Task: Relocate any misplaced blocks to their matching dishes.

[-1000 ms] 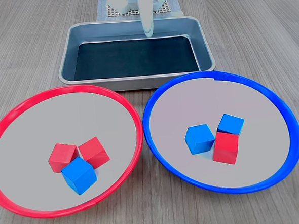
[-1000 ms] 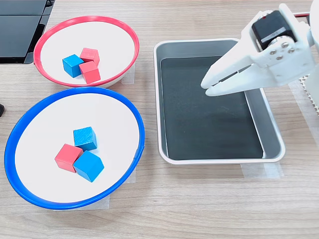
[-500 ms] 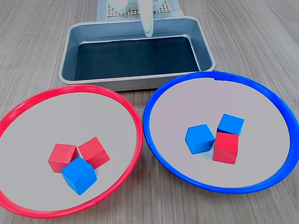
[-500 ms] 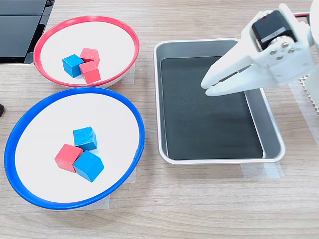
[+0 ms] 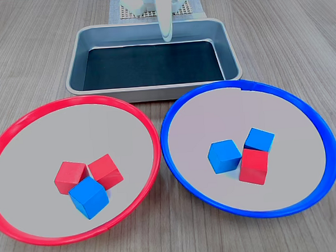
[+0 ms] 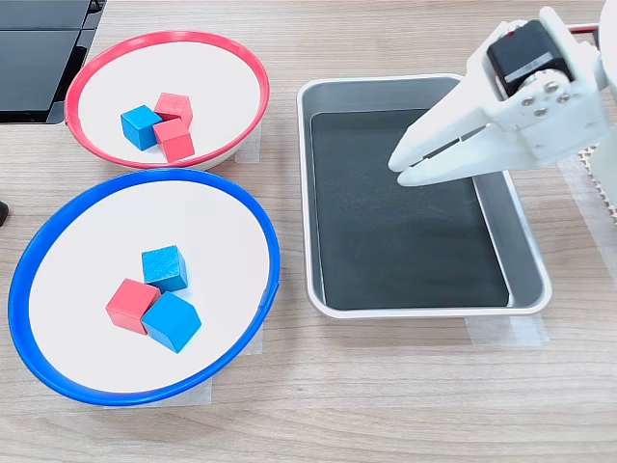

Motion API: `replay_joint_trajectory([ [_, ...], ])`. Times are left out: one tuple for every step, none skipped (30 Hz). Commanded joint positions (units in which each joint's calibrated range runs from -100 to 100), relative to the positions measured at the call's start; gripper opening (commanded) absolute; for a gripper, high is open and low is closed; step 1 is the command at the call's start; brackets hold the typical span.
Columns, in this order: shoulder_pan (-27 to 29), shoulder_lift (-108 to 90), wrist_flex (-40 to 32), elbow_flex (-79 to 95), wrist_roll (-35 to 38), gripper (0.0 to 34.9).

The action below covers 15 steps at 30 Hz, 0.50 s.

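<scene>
Gripper (image 6: pixel 400 166) hangs over the tray (image 6: pixel 328 92), jaws nearly closed and empty, well apart from the dishes toward the second exterior view's left: stray red cube (image 6: pixel 133 303) in blue dish (image 6: pixel 253 224), stray blue cube (image 6: pixel 141 127) in red dish (image 6: pixel 246 53).

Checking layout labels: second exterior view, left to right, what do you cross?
Blue-rimmed dish and red-rimmed dish (overlapping in span, red one farther up the picture) → grey metal tray → gripper above the tray, with the arm running off the second exterior view's right.
</scene>
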Motion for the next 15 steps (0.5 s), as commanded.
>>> replay_joint_trajectory([
  [0.2,-0.3,0.2,0.0,-0.2,0.4],
  [0.2,-0.3,0.2,0.0,-0.2,0.4],
  [0.2,-0.3,0.2,0.0,-0.2,0.4],
  [0.2,-0.3,0.2,0.0,-0.2,0.4],
  [0.2,-0.3,0.2,0.0,-0.2,0.4],
  [0.2,-0.3,0.2,0.0,-0.2,0.4],
  [0.2,-0.3,0.2,0.0,-0.2,0.4],
  [0.2,-0.3,0.2,0.0,-0.2,0.4],
  [0.2,-0.3,0.2,0.0,-0.2,0.4],
  [0.2,-0.3,0.2,0.0,-0.2,0.4],
  [0.2,-0.3,0.2,0.0,-0.2,0.4],
  [0.2,-0.3,0.2,0.0,-0.2,0.4],
  [0.2,-0.3,0.2,0.0,-0.1,0.4],
  [0.0,-0.3,0.2,0.0,0.0,0.4],
  [-0.2,-0.3,0.2,0.0,0.1,0.4],
])
